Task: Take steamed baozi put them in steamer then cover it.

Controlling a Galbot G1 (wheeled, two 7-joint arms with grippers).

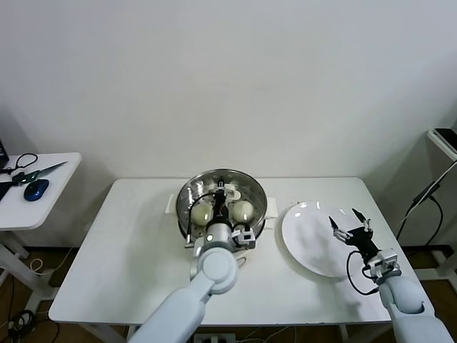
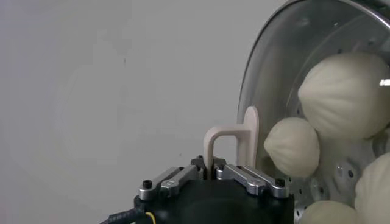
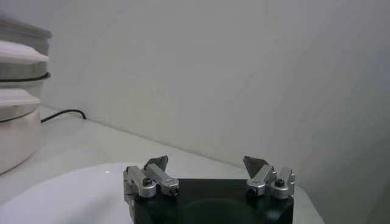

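The steamer (image 1: 187, 214) stands at the middle back of the white table. The clear glass cover (image 1: 246, 187) lies over it; I cannot tell whether it rests on the rim. My left gripper (image 1: 223, 196) is shut on the cover's cream handle (image 2: 234, 135), also seen in the left wrist view (image 2: 211, 168). Steamed baozi (image 1: 202, 211) show through the glass, several of them in the left wrist view (image 2: 350, 91). My right gripper (image 1: 348, 219) is open and empty above the flat white plate (image 1: 307, 243), and also shows in the right wrist view (image 3: 207, 163).
A small side table (image 1: 50, 207) stands left with scissors (image 1: 32, 174) and a blue mouse (image 1: 36, 189). A black cable (image 1: 421, 200) and a stand are at the far right. The plate (image 3: 67, 195) sits close to the table's right edge.
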